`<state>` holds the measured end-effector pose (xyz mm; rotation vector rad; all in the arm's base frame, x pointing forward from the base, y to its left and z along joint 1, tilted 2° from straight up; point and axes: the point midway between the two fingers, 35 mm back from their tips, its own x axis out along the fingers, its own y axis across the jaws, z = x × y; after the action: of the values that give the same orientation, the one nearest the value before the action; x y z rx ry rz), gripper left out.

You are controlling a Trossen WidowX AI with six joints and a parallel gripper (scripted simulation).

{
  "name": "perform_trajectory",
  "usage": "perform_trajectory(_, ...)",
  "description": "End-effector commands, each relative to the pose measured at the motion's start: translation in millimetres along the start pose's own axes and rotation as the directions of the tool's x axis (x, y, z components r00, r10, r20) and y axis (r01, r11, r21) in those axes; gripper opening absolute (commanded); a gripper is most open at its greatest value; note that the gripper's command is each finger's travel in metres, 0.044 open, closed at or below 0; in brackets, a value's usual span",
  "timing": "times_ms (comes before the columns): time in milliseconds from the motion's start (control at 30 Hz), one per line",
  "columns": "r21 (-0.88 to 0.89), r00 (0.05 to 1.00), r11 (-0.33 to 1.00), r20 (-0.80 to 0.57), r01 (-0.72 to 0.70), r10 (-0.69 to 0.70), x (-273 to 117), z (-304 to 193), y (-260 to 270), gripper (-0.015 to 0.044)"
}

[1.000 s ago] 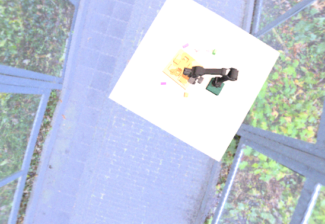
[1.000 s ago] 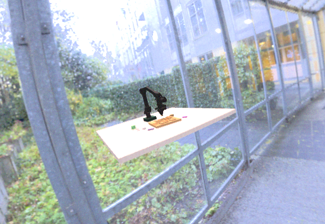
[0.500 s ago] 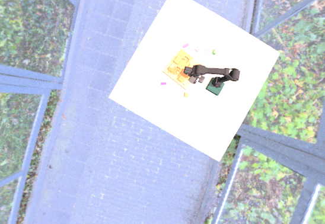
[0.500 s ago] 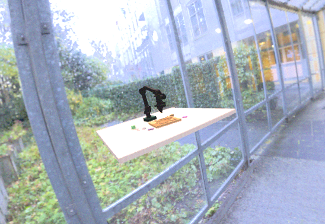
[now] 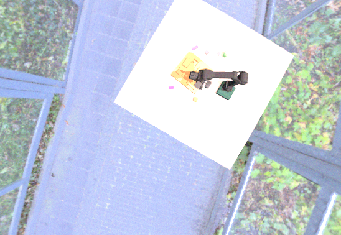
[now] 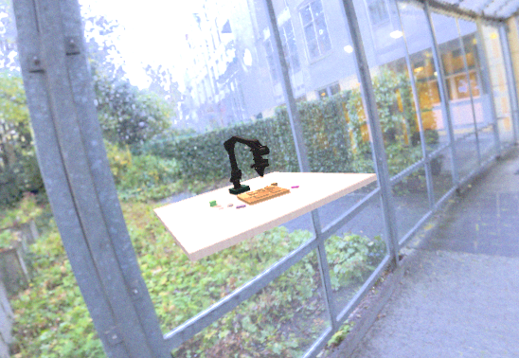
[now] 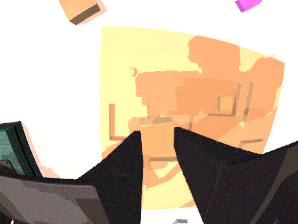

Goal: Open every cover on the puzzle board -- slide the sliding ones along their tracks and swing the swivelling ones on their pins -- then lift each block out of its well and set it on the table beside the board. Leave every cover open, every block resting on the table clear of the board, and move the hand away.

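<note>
My gripper (image 6: 261, 175) (image 7: 156, 135) is open and empty above the orange puzzle board (image 5: 189, 55) (image 6: 251, 200) (image 7: 117, 50). The arm hides part of the board in the top view. Recesses and raised panels show in the wrist view under heavy shadow; how far each cover is open I cannot tell. On the table beside the board lie a magenta block (image 5: 171, 87) (image 6: 295, 187) (image 7: 247, 4), a purple block (image 5: 195, 48) (image 6: 241, 206), an orange block (image 5: 195, 99) (image 7: 80, 9) and a green block (image 5: 224, 54) (image 6: 212, 203).
Pale pinkish pieces (image 5: 206, 52) (image 6: 230, 205) lie between the purple and green blocks. The arm's dark green base (image 5: 224, 94) (image 6: 239, 189) (image 7: 17, 150) stands close to the board. The white table (image 5: 155, 94) (image 6: 199, 238) ends in open edges on all sides.
</note>
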<state>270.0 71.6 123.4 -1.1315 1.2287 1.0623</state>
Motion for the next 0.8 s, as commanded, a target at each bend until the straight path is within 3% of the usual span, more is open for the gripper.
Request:
perform_trajectory(0, 0.001, 1.0, 1.0, -0.007, -0.004, 0.004, 0, 14, -10, 0.008)
perform_trajectory(767, 0.001, 1.0, 1.0, 0.001, -0.002, 0.002, -1, 94, -44, 0.008)
